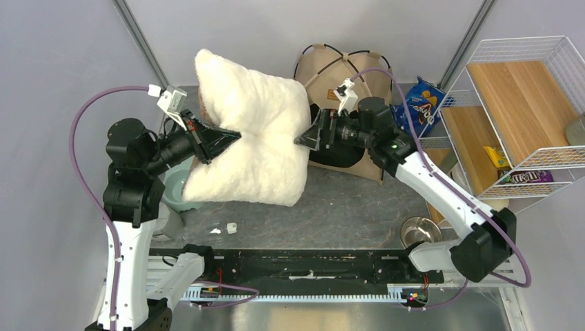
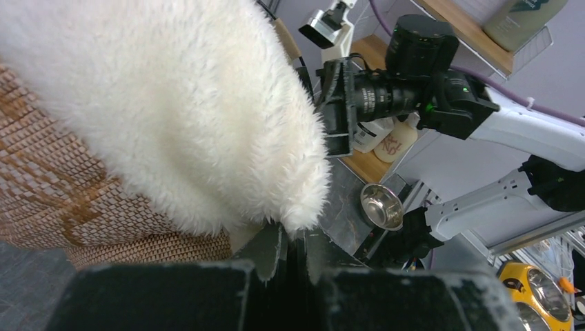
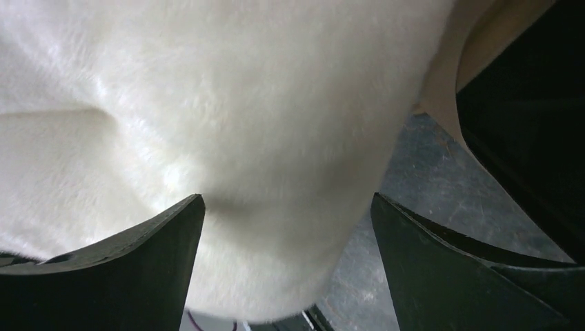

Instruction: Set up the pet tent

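Left gripper (image 1: 236, 135) clamps pillow (image 1: 255, 155), right gripper (image 1: 301, 140) gapes, above grey table (image 1: 345, 207) between pale walls (image 1: 55, 69).

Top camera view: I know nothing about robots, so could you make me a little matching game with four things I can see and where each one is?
Things:
1. fluffy white pillow
2. pet tent
3. steel bowl
4. blue snack bag

Places:
A. between the tent and the wire shelf
B. at the near right
C. raised, its edge pinched by the left fingers
D. at the back, behind the pillow

Pairs: 1-C, 2-D, 3-B, 4-A.
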Controlling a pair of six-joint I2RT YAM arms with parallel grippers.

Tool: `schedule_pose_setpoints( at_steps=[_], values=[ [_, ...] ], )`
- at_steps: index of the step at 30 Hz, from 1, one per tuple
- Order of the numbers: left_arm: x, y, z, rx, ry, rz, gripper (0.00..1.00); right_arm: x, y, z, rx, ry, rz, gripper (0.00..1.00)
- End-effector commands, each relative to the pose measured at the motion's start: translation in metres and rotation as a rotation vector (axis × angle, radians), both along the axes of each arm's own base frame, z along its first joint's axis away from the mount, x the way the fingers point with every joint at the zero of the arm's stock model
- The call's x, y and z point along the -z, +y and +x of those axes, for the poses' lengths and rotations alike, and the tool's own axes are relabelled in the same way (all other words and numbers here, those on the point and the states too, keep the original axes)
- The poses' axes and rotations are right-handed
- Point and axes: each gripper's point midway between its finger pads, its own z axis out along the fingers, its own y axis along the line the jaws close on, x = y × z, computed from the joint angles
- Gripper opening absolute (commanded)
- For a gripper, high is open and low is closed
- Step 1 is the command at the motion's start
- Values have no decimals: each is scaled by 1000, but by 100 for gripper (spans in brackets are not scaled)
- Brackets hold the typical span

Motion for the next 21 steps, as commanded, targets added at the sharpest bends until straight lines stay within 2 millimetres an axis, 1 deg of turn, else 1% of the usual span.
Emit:
schedule_pose_setpoints(
  at_steps=[1, 2, 4, 5, 6, 8, 9, 10, 12, 13, 14, 17, 21],
  values=[
    [-29, 0, -18, 20, -134, 11, 2, -18, 30, 31, 21, -161, 61, 97],
    [-30, 1, -19, 14, -140, 14, 2, -22, 37, 36, 15, -187, 72, 97],
    [-34, 3, -23, 2, -155, 20, 2, -23, 52, 43, -1, -201, 84, 96],
    [-36, 4, -26, -3, -163, 23, 2, -24, 60, 43, -17, -202, 91, 94],
    [-39, 5, -28, -10, -176, 25, 2, -28, 67, 42, -38, -210, 99, 87],
    [-42, 7, -32, -15, -189, 27, 2, -38, 82, 31, -88, -233, 116, 65],
    [-42, 6, -33, -13, -192, 28, 2, -42, 86, 26, -102, -246, 120, 52],
    [-42, 6, -35, -10, -197, 30, 2, -45, 90, 18, -111, -264, 119, 38],
    [-39, 5, -35, 6, -193, 36, 2, -46, 92, 7, -117, -295, 108, 14],
    [-37, 4, -35, 18, -186, 39, 2, -47, 92, 1, -126, -301, 103, 6],
    [-35, 3, -35, 27, -182, 44, 2, -46, 91, -6, -137, -300, 97, 0],
    [-28, 0, -36, 55, -174, 54, 2, -50, 84, -28, -163, -314, 96, 0],
    [-24, -7, -42, 120, -168, 57, 2, -60, 67, -56, -189, -336, 104, 0]
  ],
)
